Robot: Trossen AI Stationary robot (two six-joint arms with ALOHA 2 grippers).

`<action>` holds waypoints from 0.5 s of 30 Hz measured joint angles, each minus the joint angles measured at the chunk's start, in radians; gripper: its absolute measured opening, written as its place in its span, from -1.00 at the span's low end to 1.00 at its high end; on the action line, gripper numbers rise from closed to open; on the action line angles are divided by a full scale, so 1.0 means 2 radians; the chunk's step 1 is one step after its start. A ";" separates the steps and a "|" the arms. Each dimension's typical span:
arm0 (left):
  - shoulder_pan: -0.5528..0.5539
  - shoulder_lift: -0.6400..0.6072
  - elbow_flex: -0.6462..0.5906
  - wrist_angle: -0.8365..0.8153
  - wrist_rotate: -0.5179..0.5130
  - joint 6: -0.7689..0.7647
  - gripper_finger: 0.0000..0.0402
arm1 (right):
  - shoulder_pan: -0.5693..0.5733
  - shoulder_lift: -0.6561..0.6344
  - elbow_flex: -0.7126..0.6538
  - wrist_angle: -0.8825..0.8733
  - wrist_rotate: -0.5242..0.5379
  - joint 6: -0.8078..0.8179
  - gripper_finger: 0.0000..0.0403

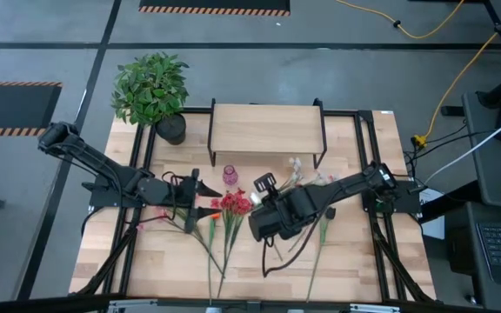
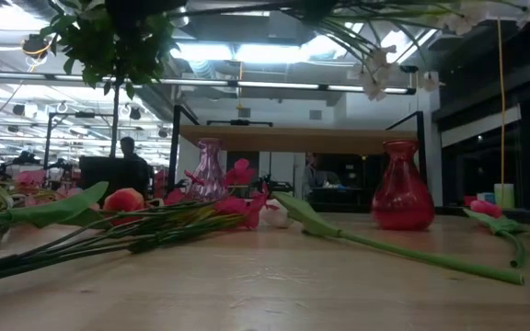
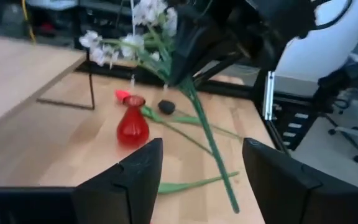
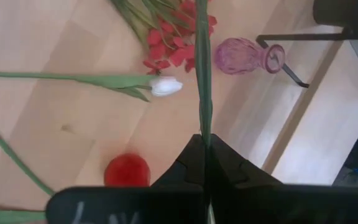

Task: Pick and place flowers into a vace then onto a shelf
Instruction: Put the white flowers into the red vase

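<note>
Red vase (image 2: 401, 198) beside shelf (image 2: 297, 138)

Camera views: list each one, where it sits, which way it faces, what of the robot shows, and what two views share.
High view: above the table, looking straight down; both arms show, the left gripper near the flowers, before the shelf.
Low view: at tabletop height, looking level toward the room; no arm is clear.
Left wrist view: on the left arm, looking past its open fingers.
Right wrist view: on the right arm, looking down; the right gripper is shut on a green stem.
Shared: the red vase shows in both wrist views and the low view.
</note>
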 joint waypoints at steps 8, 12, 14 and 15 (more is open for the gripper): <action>0.047 0.084 0.099 -0.089 0.075 0.003 0.07 | -0.014 0.000 0.000 0.009 0.000 -0.009 -1.00; 0.068 0.123 0.155 -0.139 0.095 0.003 0.08 | -0.013 0.000 0.000 0.009 0.000 -0.010 -1.00; 0.076 0.137 0.176 -0.151 0.113 0.003 0.08 | -0.013 0.000 0.000 0.009 0.000 -0.010 -1.00; 0.079 0.143 0.185 -0.152 0.122 0.003 0.07 | -0.013 0.000 0.000 0.009 0.000 -0.010 -1.00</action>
